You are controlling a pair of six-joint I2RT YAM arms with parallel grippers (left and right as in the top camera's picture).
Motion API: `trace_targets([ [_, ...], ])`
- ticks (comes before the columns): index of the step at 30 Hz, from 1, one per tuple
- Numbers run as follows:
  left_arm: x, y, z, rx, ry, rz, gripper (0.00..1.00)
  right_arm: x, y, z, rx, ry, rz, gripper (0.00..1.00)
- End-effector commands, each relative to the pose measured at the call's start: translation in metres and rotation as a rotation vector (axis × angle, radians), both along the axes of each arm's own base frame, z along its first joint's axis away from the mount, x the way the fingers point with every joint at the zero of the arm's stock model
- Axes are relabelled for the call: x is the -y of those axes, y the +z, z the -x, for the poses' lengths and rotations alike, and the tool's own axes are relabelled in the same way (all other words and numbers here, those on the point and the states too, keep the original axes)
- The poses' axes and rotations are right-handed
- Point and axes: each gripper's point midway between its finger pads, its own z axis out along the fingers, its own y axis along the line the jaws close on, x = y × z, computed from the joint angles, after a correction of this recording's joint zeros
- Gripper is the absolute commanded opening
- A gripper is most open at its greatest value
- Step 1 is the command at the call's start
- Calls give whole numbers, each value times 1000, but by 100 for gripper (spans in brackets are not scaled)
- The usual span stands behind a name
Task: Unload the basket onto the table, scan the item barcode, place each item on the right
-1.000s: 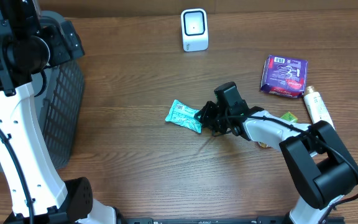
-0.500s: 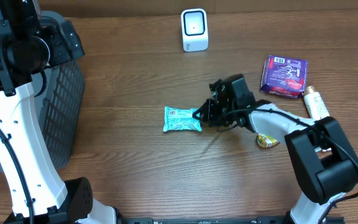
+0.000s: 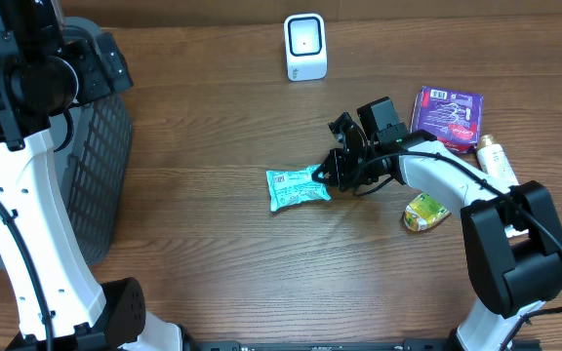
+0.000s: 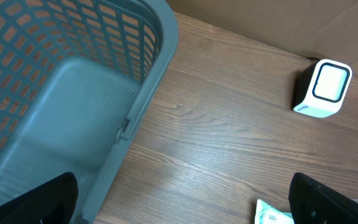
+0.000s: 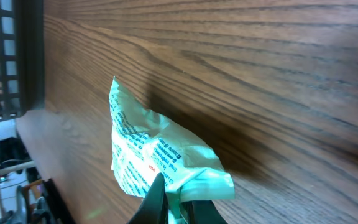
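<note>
The item, a teal snack packet (image 3: pixel 298 188), lies mid-table with printed text facing up; a corner of it also shows in the left wrist view (image 4: pixel 272 213). My right gripper (image 3: pixel 328 177) is shut on its right crimped edge, and the right wrist view shows that edge (image 5: pixel 160 155) pinched between the closed fingers (image 5: pixel 176 208). The white barcode scanner (image 3: pixel 305 46) stands upright at the back of the table (image 4: pixel 323 89). My left gripper (image 4: pixel 181 205) hangs high beside the basket, jaws wide open and holding nothing.
A grey mesh basket (image 3: pixel 96 146) fills the left side (image 4: pixel 73 81). A purple packet (image 3: pixel 446 119), a white bottle (image 3: pixel 499 166) and a yellow-green packet (image 3: pixel 425 212) lie at the right, close to the right arm.
My right gripper has closed on the teal packet's edge. The wrist swung toward the back right, turning the packet and pulling it slightly right. The left arm stayed still.
</note>
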Motion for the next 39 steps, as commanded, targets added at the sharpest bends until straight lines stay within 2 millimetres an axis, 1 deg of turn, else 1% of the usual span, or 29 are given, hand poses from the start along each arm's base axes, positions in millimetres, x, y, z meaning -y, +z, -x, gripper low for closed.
trace_targets([
  [1,1,6,0,19,-9,-4,100,-2,19,-13,87,17,-7,4],
  [7,1,6,0,19,-9,-4,100,-2,22,-17,104,12,-13,4],
  [9,1,6,0,19,-9,-4,100,1,20,-18,104,5,-2,6],
  [13,1,6,0,18,-9,-5,100,8,10,-18,103,-17,74,17],
  [14,1,6,0,19,-9,-4,100,9,7,-18,103,-21,94,17],
  [15,1,6,0,19,-9,-4,100,9,2,-16,98,-26,120,18],
  [18,1,6,0,19,-9,-4,100,6,-6,-12,85,-16,137,25],
  [20,1,6,0,19,-9,-4,100,6,-11,-10,64,-20,142,35],
  [21,1,6,0,19,-9,-4,100,7,-20,-7,18,-46,149,43],
  [23,1,6,0,19,-9,-4,100,8,-28,-4,-18,-52,156,47],
  [27,1,6,0,19,-9,-4,99,8,-44,7,-128,-88,157,49],
  [31,1,6,0,19,-9,-4,100,1,-48,18,-215,-87,112,49],
  [37,1,6,0,19,-9,-4,100,3,-53,22,-305,-176,126,49],
  [39,1,6,0,19,-9,-4,100,4,-59,22,-325,-222,140,49],
])
